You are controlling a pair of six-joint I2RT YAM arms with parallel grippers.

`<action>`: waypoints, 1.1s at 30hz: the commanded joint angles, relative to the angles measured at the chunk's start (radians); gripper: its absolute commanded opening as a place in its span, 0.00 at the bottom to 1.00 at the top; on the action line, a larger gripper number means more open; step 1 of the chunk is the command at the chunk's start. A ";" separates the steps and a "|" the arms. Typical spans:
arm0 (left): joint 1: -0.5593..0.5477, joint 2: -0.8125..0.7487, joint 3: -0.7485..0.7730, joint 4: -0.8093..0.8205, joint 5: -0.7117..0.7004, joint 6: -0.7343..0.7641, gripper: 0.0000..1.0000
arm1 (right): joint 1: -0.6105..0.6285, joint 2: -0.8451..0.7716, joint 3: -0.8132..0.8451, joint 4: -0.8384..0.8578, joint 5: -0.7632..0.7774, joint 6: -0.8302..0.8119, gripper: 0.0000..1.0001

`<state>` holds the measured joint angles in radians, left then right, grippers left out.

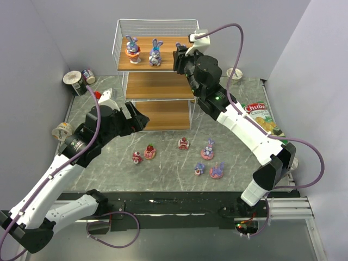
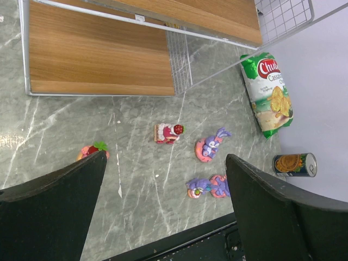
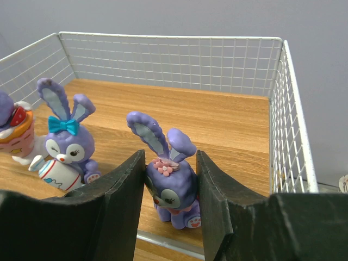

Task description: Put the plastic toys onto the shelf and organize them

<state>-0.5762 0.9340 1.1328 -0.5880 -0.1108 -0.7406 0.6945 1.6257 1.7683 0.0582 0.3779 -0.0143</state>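
The shelf [image 1: 159,79] stands at the back of the table. On its top board are a bunny on a pink base [image 1: 132,50] and a bunny with a blue bow [image 1: 155,53]. My right gripper [image 1: 180,56] is over the right part of that board, shut on a purple bunny with a pink flower [image 3: 173,187] whose feet touch the board [image 3: 228,122] near its front edge. The bow bunny [image 3: 65,147] stands to its left. My left gripper [image 1: 142,120] is open and empty above the table in front of the bottom board [image 2: 98,54]. Several toys [image 1: 184,143] lie on the table.
A green-red chip bag [image 1: 262,117] lies right of the shelf and also shows in the left wrist view [image 2: 269,92]. A can [image 2: 294,165] lies by it. Cans [image 1: 73,80] and a tape roll [image 1: 62,130] sit at the left, and a cup [image 1: 235,72] at the back right.
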 commanded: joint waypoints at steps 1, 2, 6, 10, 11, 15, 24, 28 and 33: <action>0.007 -0.004 -0.008 0.027 0.014 0.015 0.96 | -0.013 -0.001 0.040 0.015 0.032 0.013 0.11; 0.007 -0.006 -0.010 0.027 0.014 0.015 0.96 | -0.015 -0.004 0.037 0.020 0.032 0.013 0.14; 0.010 -0.008 -0.011 0.025 0.017 0.012 0.96 | -0.016 -0.004 0.028 0.029 0.015 0.011 0.19; 0.012 -0.011 -0.013 0.024 0.017 0.010 0.96 | -0.020 -0.006 0.020 0.038 0.000 0.011 0.26; 0.012 -0.011 -0.015 0.022 0.017 0.010 0.96 | -0.020 -0.010 0.014 0.043 -0.004 0.037 0.30; 0.013 -0.014 -0.015 0.020 0.016 0.007 0.96 | -0.021 -0.021 -0.009 0.061 -0.014 0.045 0.38; 0.015 -0.017 -0.016 0.019 0.020 0.004 0.97 | -0.021 -0.024 -0.006 0.055 -0.013 0.050 0.54; 0.016 -0.015 -0.015 0.020 0.022 0.003 0.96 | -0.024 -0.029 -0.012 0.060 -0.013 0.047 0.59; 0.016 -0.017 -0.015 0.020 0.023 0.001 0.96 | -0.024 -0.038 -0.017 0.068 -0.014 0.043 0.64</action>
<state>-0.5659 0.9329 1.1183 -0.5884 -0.1017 -0.7425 0.6796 1.6253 1.7588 0.0750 0.3668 0.0292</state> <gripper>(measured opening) 0.967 0.625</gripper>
